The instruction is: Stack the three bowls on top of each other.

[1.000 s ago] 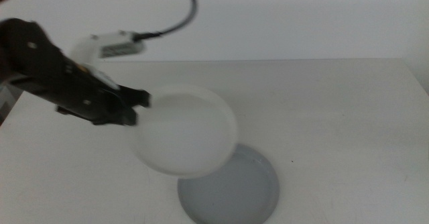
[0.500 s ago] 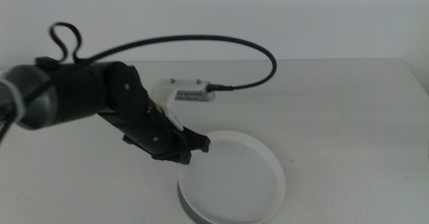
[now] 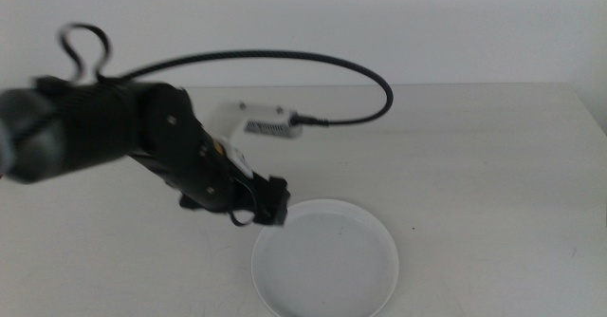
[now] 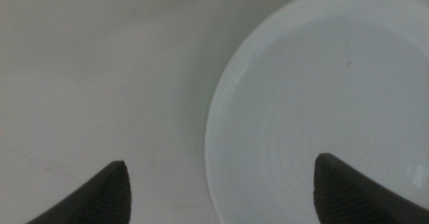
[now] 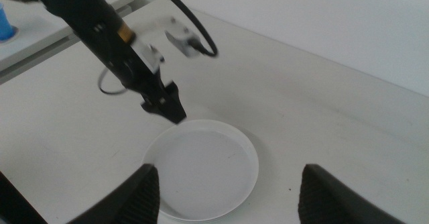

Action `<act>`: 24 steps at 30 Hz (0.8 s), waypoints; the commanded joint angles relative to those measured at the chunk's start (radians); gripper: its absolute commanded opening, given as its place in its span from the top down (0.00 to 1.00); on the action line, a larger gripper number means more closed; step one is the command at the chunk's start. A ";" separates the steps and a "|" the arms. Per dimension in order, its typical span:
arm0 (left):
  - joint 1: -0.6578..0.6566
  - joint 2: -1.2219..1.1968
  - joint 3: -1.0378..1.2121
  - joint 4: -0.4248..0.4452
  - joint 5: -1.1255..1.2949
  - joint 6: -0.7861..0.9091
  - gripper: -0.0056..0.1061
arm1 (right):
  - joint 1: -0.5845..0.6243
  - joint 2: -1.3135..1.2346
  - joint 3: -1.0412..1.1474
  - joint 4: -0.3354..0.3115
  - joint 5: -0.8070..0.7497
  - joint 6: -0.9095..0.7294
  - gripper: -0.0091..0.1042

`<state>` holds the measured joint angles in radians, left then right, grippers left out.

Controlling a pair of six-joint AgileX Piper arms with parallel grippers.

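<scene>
A white bowl point(image 3: 325, 258) lies flat on the table near the front edge, also seen in the right wrist view point(image 5: 201, 167) and filling much of the left wrist view point(image 4: 322, 103). The other bowls do not show; whatever lies under the white one is hidden. My left gripper point(image 3: 270, 208) hangs just over the bowl's rear left rim, open, its jaws straddling the rim without touching it point(image 4: 221, 160). It shows in the right wrist view too point(image 5: 171, 110). My right gripper point(image 5: 229, 170) is open, high above the table, holding nothing.
The left arm point(image 3: 114, 141) and its black cable point(image 3: 313, 65) reach over the table's left half. The table's rear edge point(image 3: 593, 108) and a wall lie behind. A side surface with a blue object point(image 5: 4, 23) stands beyond the left arm.
The left gripper carried the white bowl down and right onto the grey bowl, let it go, and now stands open just off the rim. The grey bowl is covered.
</scene>
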<state>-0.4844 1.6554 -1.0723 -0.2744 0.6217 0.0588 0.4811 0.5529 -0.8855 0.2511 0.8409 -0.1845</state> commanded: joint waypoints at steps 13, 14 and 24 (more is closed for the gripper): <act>0.077 -0.409 -0.023 0.248 0.006 -0.038 0.01 | 0.002 0.007 -0.021 0.007 -0.072 -0.003 0.45; 0.077 -0.421 -0.023 0.247 0.006 -0.038 0.01 | 0.002 0.007 -0.021 0.007 -0.072 -0.003 0.46; 0.077 -0.451 -0.056 0.266 0.020 -0.068 0.01 | 0.002 0.007 -0.021 0.004 -0.072 -0.004 0.46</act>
<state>-0.4092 1.2334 -1.0811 -0.0167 0.6904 0.0199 0.4811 0.5529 -0.8855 0.2511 0.8409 -0.1845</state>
